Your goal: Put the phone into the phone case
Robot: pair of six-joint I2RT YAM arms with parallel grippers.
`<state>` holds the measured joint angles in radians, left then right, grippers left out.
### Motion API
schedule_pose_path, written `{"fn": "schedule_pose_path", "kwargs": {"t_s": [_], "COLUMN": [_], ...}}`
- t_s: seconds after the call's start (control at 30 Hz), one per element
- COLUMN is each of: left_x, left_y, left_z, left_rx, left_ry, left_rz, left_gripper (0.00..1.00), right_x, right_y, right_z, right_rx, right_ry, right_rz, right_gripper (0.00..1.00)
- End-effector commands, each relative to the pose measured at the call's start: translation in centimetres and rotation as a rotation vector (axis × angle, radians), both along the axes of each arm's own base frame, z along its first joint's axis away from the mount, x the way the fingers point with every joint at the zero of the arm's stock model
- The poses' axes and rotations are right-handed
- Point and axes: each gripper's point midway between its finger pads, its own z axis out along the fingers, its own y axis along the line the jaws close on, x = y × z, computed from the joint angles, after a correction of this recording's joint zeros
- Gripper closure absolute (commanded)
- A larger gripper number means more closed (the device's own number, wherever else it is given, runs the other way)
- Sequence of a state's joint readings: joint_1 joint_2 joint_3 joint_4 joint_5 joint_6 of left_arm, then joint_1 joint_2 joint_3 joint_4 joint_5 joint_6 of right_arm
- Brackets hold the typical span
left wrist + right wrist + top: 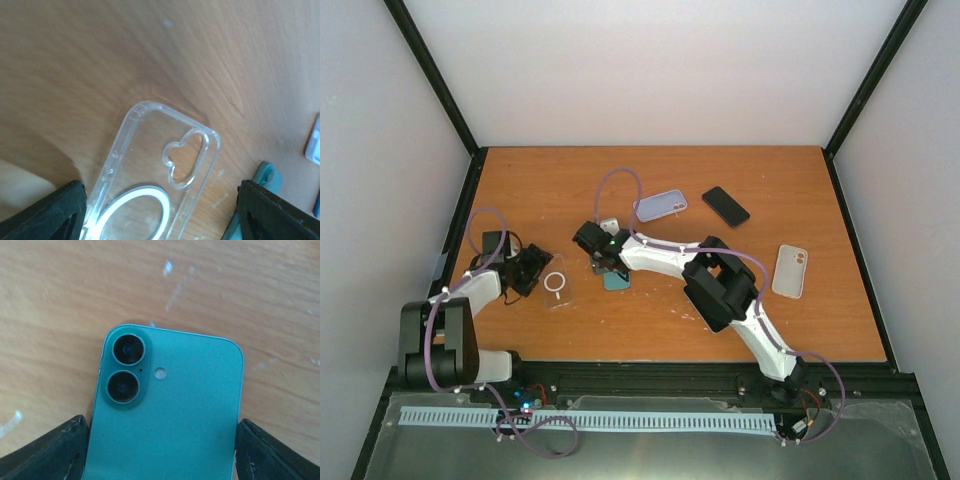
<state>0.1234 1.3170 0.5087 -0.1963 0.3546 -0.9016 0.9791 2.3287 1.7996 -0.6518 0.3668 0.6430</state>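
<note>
With left hand (160, 202) spread round the cropped clear case (150, 145), right hand (162, 440) flanks teal phone (180, 400), grip unclear.

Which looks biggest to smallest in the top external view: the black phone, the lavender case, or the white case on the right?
1. White case: the broadest outline of the three.
2. Lavender case and black phone: about alike in length. The phone looks slightly narrower, but they are too close to rank firmly.
</note>
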Motion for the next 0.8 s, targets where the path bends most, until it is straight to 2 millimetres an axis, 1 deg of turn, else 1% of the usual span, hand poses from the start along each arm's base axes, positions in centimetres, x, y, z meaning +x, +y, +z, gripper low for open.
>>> {"fn": "schedule_pose_path", "kwargs": {"t_s": [0.0, 0.13, 0.27, 0.33, 0.53, 0.77], "left_x": [-0.1, 0.1, -0.6, -1.4, -3.5, -5.4], "left_y": [-3.0, -5.5, -7.7, -8.5, -9.3, -9.5], "left_z": [-1.3, -1.4, -1.5, -1.7, -2.3, -2.5], "left_rx": [-0.018, -0.079, -0.117, -0.142, -0.183, -0.186], "left_ry": [0.052, 0.064, 0.089, 0.112, 0.156, 0.183], "left_rz": [-0.123, -0.176, -0.212, -0.223, -0.215, -0.218], "left_gripper": [0.17, 0.16, 0.16, 0.16, 0.16, 0.14], "right_x": [-4.1, -5.7, -6.6, -7.1, -8.4, -9.4], "right_y": [-5.0, -8.0, -9.9, -10.3, -11.6, -11.9], "right_z": [-5.1, -5.7, -5.0, -4.4, -4.7, -4.8], "right_rx": [-0.125, -0.158, -0.151, -0.133, -0.132, -0.105], "right_ry": [0.159, 0.189, 0.189, 0.188, 0.217, 0.246], "right_rz": [0.063, 0.054, 0.04, 0.043, 0.031, 0.027], "right_gripper": [0.28, 0.3, 0.24, 0.21, 0.15, 0.16]}}
